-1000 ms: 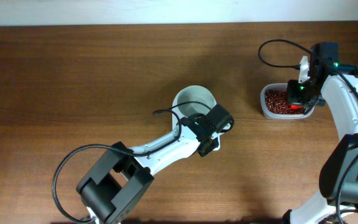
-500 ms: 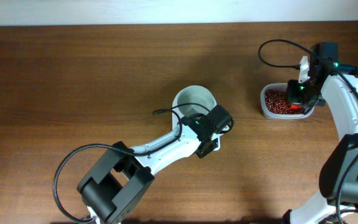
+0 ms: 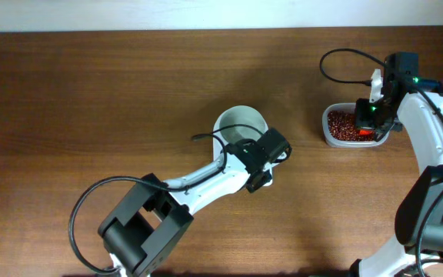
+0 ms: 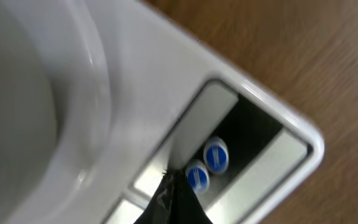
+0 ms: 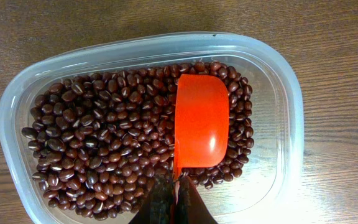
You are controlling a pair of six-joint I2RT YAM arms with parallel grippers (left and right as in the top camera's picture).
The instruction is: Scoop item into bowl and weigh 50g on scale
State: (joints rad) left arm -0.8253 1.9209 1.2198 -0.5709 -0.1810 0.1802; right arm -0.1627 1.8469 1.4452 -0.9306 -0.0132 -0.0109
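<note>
The white bowl (image 3: 241,125) (image 4: 23,106) stands on the white scale (image 4: 166,68) at the table's middle. My left gripper (image 3: 264,154) (image 4: 170,182) hangs over the scale's front and hides most of it from above. Its jaws are shut and empty, with the tips right beside two blue buttons (image 4: 215,155). At the right, dark red-brown beans (image 3: 341,125) (image 5: 98,143) fill a clear plastic tub (image 3: 328,137) (image 5: 281,74). My right gripper (image 3: 369,121) (image 5: 176,186) is shut on the handle of an orange scoop (image 5: 201,121), which lies open side up on the beans, empty.
Bare brown wood surrounds the bowl and the tub. The left arm (image 3: 198,185) stretches from the lower left to the scale. The right arm (image 3: 429,146) runs down the right edge, with a black cable (image 3: 337,65) looping above the tub.
The left gripper has shifted only slightly over the scale's front. The right gripper and the scoop have not moved.
</note>
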